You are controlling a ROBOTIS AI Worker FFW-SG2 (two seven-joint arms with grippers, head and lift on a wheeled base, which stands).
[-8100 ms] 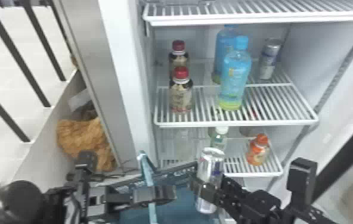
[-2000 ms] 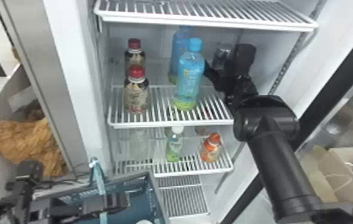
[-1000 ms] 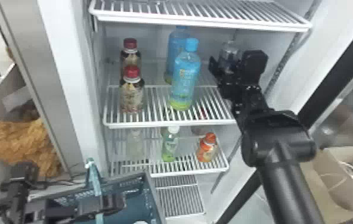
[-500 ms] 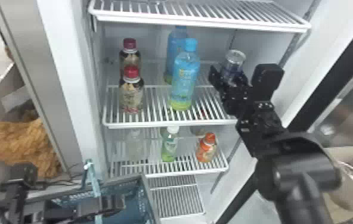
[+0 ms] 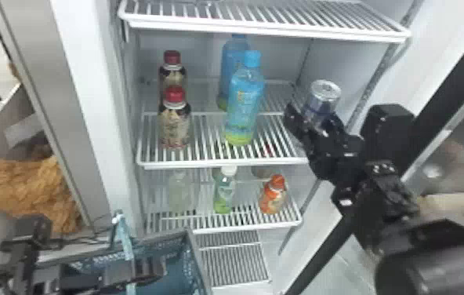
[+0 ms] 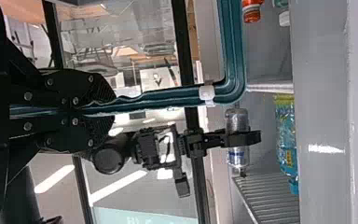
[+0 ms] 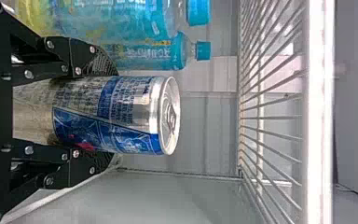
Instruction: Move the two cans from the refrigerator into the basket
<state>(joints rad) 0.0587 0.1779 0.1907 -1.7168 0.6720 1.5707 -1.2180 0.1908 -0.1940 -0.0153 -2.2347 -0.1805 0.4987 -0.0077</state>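
Silver can (image 5: 324, 94) clamped in your right hand (image 5: 313, 117), middle partly hidden — your left hand (image 5: 139, 270) pinches the near, cut-off basket (image 5: 199, 259).

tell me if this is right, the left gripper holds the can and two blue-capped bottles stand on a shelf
Not quite: the right gripper holds the can, as the right wrist view shows. The two blue-capped bottles do stand on a shelf.

Pale floor (image 5: 0, 64), black upright frames (image 6: 182, 42), blurred furniture (image 6: 91, 67) beyond glass, long bright streaks of light (image 6: 117, 186)
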